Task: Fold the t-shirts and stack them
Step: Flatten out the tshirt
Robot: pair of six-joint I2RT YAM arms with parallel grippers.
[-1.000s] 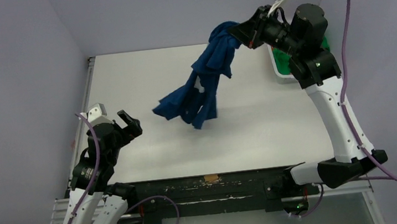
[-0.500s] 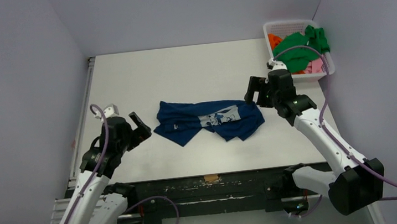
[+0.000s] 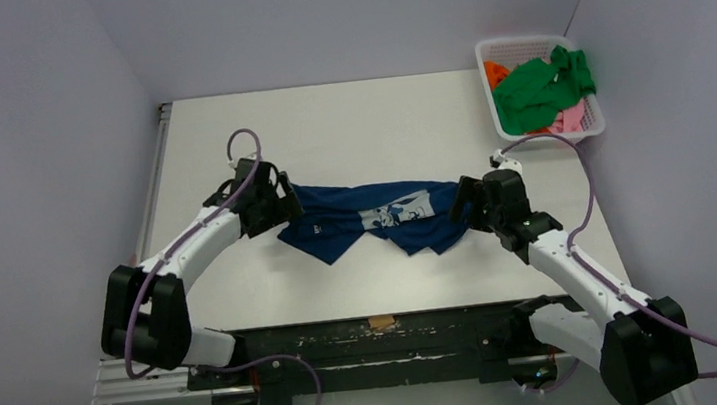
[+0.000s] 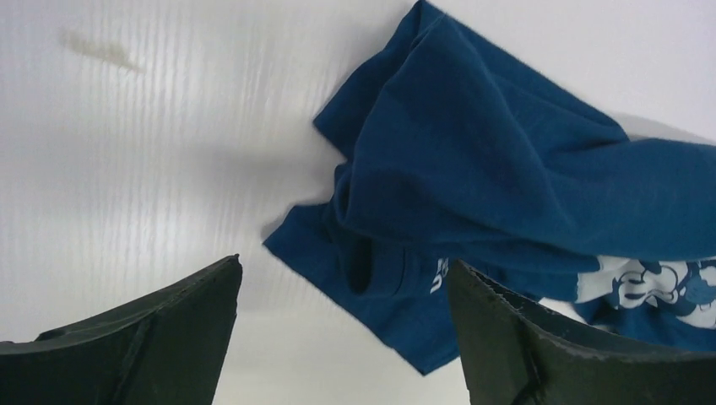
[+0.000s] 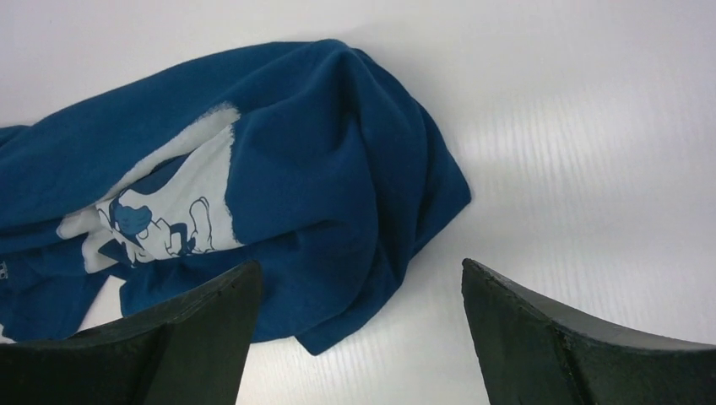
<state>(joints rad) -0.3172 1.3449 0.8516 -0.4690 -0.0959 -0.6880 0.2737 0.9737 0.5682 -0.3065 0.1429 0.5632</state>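
**Step in hand.** The navy t-shirt (image 3: 376, 219) is being taken up for spreading; no fold is made yet. It lies in a crumpled band across the middle of the worktop (image 3: 376, 120), running left to right.

**Tools.** The left gripper (image 3: 279, 203) is at the band's left end and the right gripper (image 3: 462, 204) at its right end. In both wrist views the fingers (image 4: 152, 337) are spread wide over the cloth and nothing is clamped.

**Next move, as judged.** Each end of the cloth needs to be pinched at a single layer. The two ends then need drawing apart, so that the shirt lies flat before folding.

**Materials.** The cloth is soft matt knit, bunched in deep rounded creases. A pale chest print (image 3: 397, 209) is partly buried in them. A short sleeve or hem corner points toward the near edge. The worktop is white and finely ribbed.

**Remaining stock.** A white lattice basket (image 3: 519, 42) at the far right corner holds green (image 3: 538, 83), orange (image 3: 494, 73) and pink (image 3: 572, 118) shirts, heaped and unfolded.
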